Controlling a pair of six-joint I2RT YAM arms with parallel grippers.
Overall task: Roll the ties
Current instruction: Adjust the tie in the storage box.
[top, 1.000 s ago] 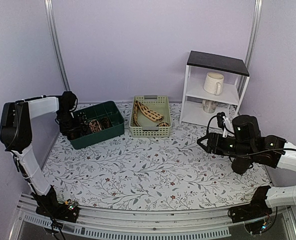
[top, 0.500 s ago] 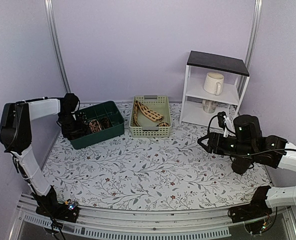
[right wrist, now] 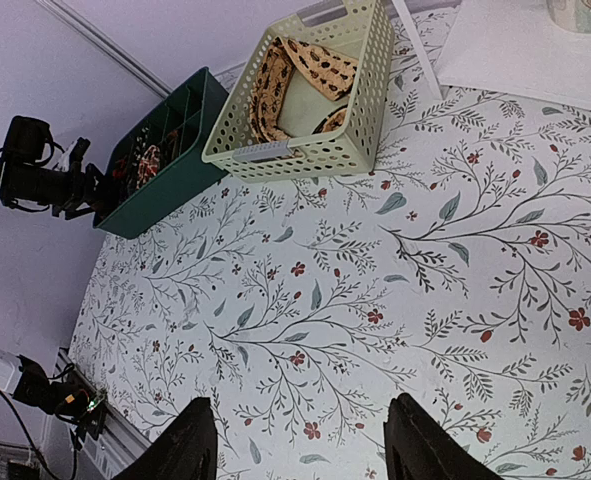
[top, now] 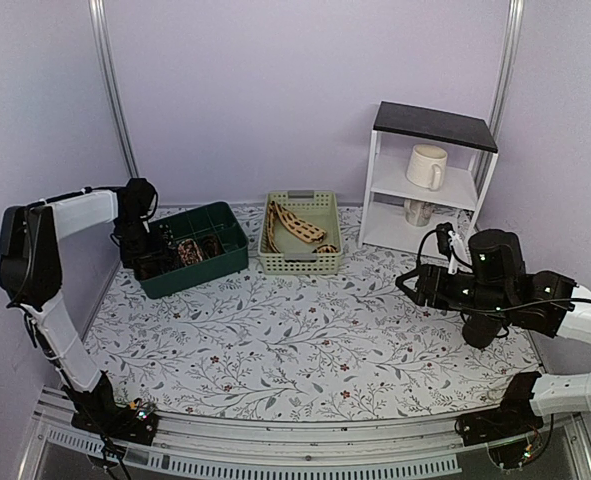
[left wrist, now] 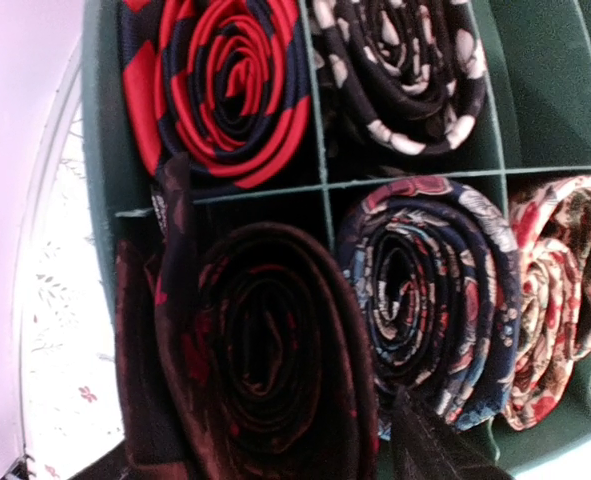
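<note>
The left gripper [top: 143, 262] hangs over the left end of the green box [top: 225, 262], at the far left of the table [top: 305, 340]. The box has little walls that split it into small rooms. Some rooms hold a rolled tie.

In the left wrist view, all the rolls stand on end. Their swirls face up at the camera. The dark brown tie [left wrist: 265, 380] sits in the near left room, right under the gripper. A loose end of it sticks up on its left side. One dark finger [left wrist: 420, 455] shows to the right of this roll. I cannot tell if the fingers squeeze the roll or only stand beside it.

Next to it on the right is the blue flowery tie [left wrist: 430, 300]. After that comes the pink flowery tie [left wrist: 560, 300]. Behind the wall are the red and blue striped tie [left wrist: 225, 85] and the black and cream tie [left wrist: 405, 60].

The beige tie [right wrist: 270, 85] is not rolled. It lies in the pale basket [right wrist: 305, 150], just beside the green box. It is bent in a loose loop. Its long side runs along the basket, from the back to the front.

The right gripper [right wrist: 300, 445] floats above the flowery table on the right side, well apart from the basket. Its two fingers [right wrist: 190, 445] are wide apart and hold nothing.

A white shelf [top: 375, 165] with a mug [top: 426, 166] stands at the far right.
</note>
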